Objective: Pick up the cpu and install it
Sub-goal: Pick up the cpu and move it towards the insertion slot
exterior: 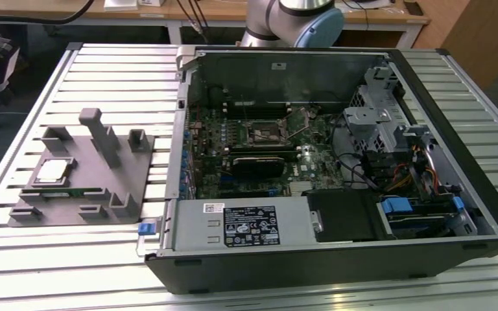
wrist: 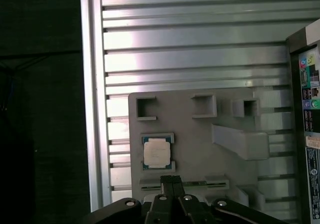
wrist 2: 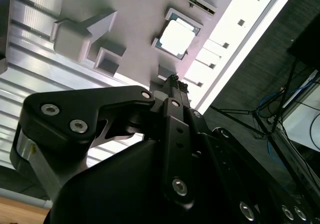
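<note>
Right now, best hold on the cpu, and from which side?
Probably two opposite edges of the cpu, from straight above: it lies flat, silver top up, in a shallow recess of the grey tray, so only its thin sides can be pinched.

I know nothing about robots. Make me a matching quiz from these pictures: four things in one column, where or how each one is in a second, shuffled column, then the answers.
Things
1. small square silver-topped cpu
2. grey plastic tray
3. big black computer case
4. black gripper

Place or state
A. flat on the ribbed metal table, at the exterior view's left, posts sticking up
B. shut, holding nothing, well above the tray
C. resting in a square pocket of the tray
D. open, its insides showing

Pairs: 1-C, 2-A, 3-D, 4-B
</note>
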